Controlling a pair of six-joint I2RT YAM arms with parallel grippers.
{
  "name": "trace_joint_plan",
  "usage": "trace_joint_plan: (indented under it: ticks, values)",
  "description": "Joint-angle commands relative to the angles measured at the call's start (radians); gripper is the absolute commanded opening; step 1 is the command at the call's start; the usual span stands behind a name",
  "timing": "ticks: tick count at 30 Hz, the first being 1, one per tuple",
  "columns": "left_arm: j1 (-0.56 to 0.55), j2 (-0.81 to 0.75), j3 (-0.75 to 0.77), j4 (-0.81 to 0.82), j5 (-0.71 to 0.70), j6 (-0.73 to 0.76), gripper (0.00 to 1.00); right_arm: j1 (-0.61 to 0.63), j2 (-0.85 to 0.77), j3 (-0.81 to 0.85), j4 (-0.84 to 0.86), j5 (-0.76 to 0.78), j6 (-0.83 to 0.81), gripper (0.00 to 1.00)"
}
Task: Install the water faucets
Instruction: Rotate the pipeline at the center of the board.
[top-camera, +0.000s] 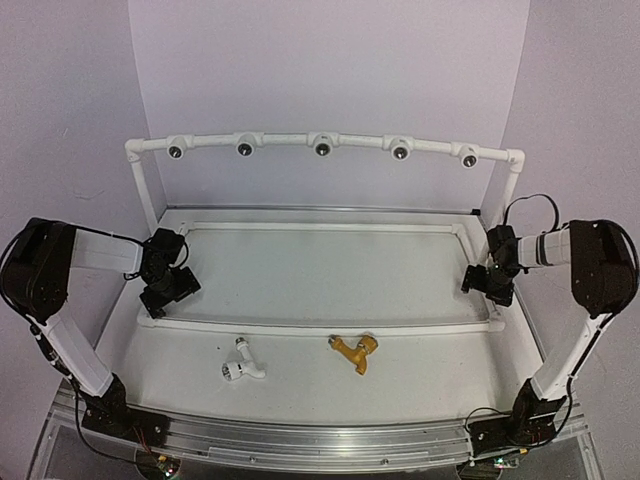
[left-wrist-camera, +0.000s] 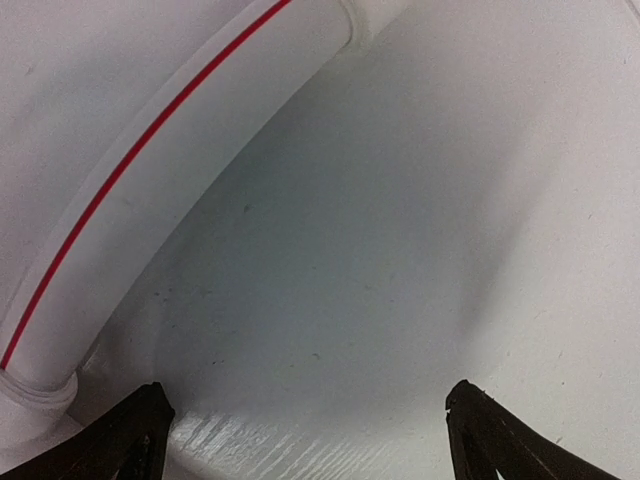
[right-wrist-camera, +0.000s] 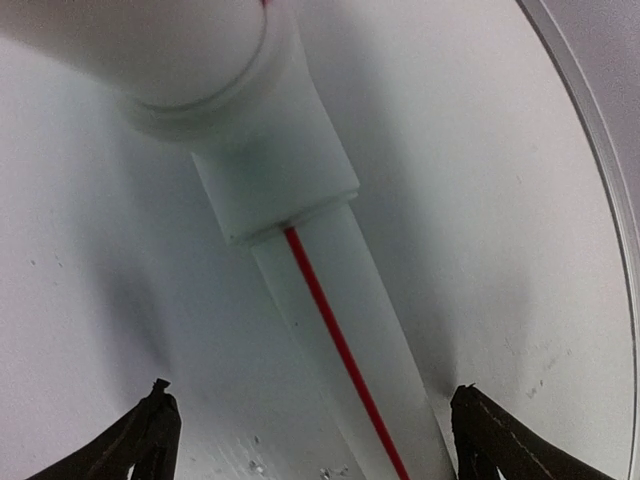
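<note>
Left claw (left-wrist-camera: 307, 400), right claw (right-wrist-camera: 312, 400): both released

You hold nothing. Your white faucet (top-camera: 243, 362) lies right of the left claw, nearer you; the yellow-orange faucet (top-camera: 356, 352), bent-spouted, lies well left of the right claw.

I am seeing the pipe frame (top-camera: 280, 139) shining as smooth white plastic. Just in front of it, the white faucet (top-camera: 243, 362) and yellow-orange faucet (top-camera: 355, 352) are looking like matt plastic, lying on the faintly glossy table (top-camera: 430, 375).

A small white faucet (top-camera: 243, 363) and a yellow-orange faucet (top-camera: 356, 351) lie on their sides, near each other but apart.
</note>
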Motion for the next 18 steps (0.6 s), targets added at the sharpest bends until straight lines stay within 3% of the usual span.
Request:
trace_joint_plan:
  ticks: [1, 4, 7, 12, 18]
  values:
    - [0.005, -0.043, -0.064, -0.113, 0.003, -0.061, 1.00, 0.056, 0.101, 0.123, 0.148, -0.197, -0.057, 0.94]
    - [0.005, -0.090, -0.075, -0.104, 0.000, -0.051, 1.00, 0.117, 0.189, 0.224, 0.149, -0.214, -0.061, 0.93]
    - [0.006, -0.158, -0.065, -0.102, 0.020, 0.002, 1.00, 0.161, 0.215, 0.301, 0.068, -0.128, -0.044, 0.93]
    - [0.005, -0.295, -0.055, -0.087, 0.088, 0.100, 1.00, 0.164, 0.107, 0.311, -0.011, -0.060, -0.028, 0.95]
    - [-0.006, -0.426, -0.087, 0.003, 0.304, 0.228, 1.00, 0.211, -0.064, 0.232, -0.139, -0.064, -0.003, 0.98]
